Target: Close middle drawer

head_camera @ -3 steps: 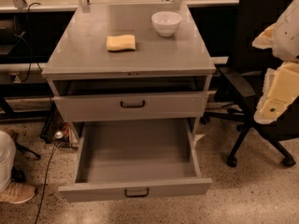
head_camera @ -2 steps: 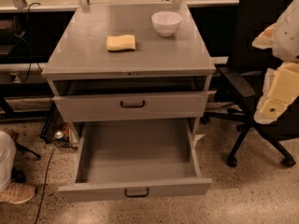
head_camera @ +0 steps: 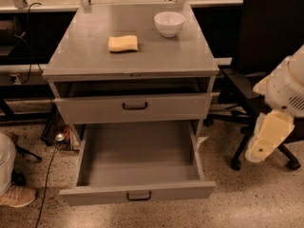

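Note:
The middle drawer (head_camera: pixel 137 193) is pulled far out of the grey cabinet (head_camera: pixel 95 56). It is wide and deep, with a low flat front panel and a small dark loop handle (head_camera: pixel 138 195). Its inside is bare. Above it, the drawer with the taller front panel (head_camera: pixel 95 109) stands out only slightly. My gripper (head_camera: pixel 267 137) hangs on the white and cream arm at the right edge, to the right of the open drawer and apart from it, in front of the office chair.
A yellow sponge (head_camera: pixel 123 43) and a white bowl (head_camera: pixel 169 23) sit on the cabinet top. A black office chair (head_camera: pixel 266 42) stands right of the cabinet. A person's shoe (head_camera: pixel 18 195) and a cable (head_camera: pixel 47 175) lie on the floor at the left.
My arm has moved down at the right side of the view. The drawers, sponge and bowl have not moved.

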Tool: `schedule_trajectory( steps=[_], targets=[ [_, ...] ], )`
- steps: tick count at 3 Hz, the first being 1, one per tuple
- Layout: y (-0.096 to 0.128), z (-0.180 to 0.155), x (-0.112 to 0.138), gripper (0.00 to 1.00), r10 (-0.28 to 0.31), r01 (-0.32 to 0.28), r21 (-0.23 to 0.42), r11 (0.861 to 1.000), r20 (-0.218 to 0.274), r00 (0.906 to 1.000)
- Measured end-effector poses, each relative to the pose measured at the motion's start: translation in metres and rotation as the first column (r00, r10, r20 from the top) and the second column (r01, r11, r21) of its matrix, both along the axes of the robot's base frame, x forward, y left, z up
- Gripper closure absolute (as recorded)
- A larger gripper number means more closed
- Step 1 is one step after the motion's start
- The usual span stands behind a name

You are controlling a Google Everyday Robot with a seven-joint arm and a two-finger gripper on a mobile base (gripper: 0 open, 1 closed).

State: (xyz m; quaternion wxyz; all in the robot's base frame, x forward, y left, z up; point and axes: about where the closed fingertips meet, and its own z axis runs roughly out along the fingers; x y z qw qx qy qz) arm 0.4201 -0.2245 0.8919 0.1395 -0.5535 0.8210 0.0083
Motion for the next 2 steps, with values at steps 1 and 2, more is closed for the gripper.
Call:
schedule_trajectory(
  steps=[1,2],
  targets=[
    [0.003,-0.069,-0.009,0.00,-0.058,0.063,0.052,0.997,-0.093,0.9940],
    [0.004,-0.089,-0.015,0.00,-0.064,0.071,0.054,0.996,-0.124,0.9902]
  ],
)
